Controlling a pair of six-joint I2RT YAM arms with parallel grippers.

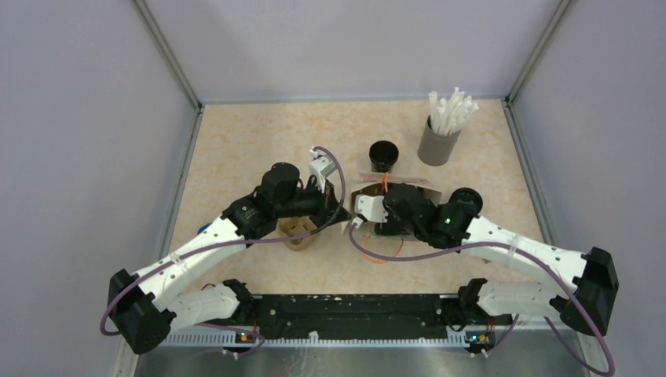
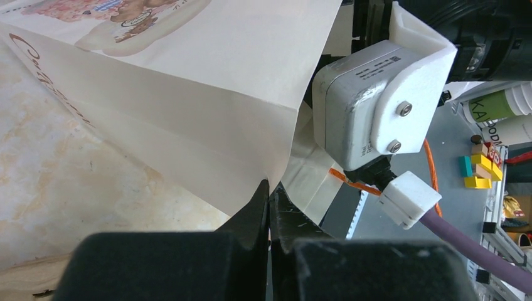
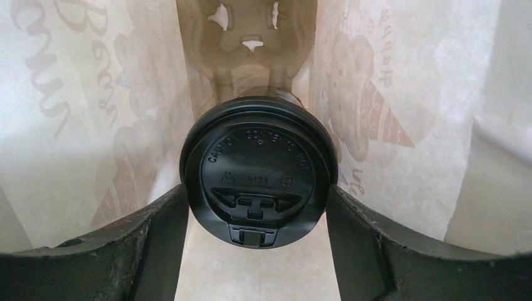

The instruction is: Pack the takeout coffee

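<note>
Left end effector [image 2: 270,199]: jaws pressed together, pinching the upper edge of the bag [image 2: 207,94], a white paper one with brown print. Under the left arm a brown cardboard tray [image 1: 297,233] lies on the bench [image 1: 251,149], just left of the bag. In the top view the bag sits mid-bench between the two arms, mostly covered by the right wrist. Right end effector [image 3: 257,195]: reaches into the bag's mouth, fingers [image 3: 160,232] spread wide and set against both sides of the black lid of a cup [image 3: 257,160], gripping it. The cup is inside the bag with paper walls on either side; the lid faces the wrist camera, raised lettering readable only in part. Beyond the cup, deeper in the bag, a brown cardboard shape with cut-outs shows; whether the cup touches it cannot be told. Behind the bag a second cup [image 1: 383,155] with a black lid stands on the bench. To its right, a grey holder [image 1: 437,145] carries white wrapped straws [image 1: 451,110], upright, near the back right corner.
</note>
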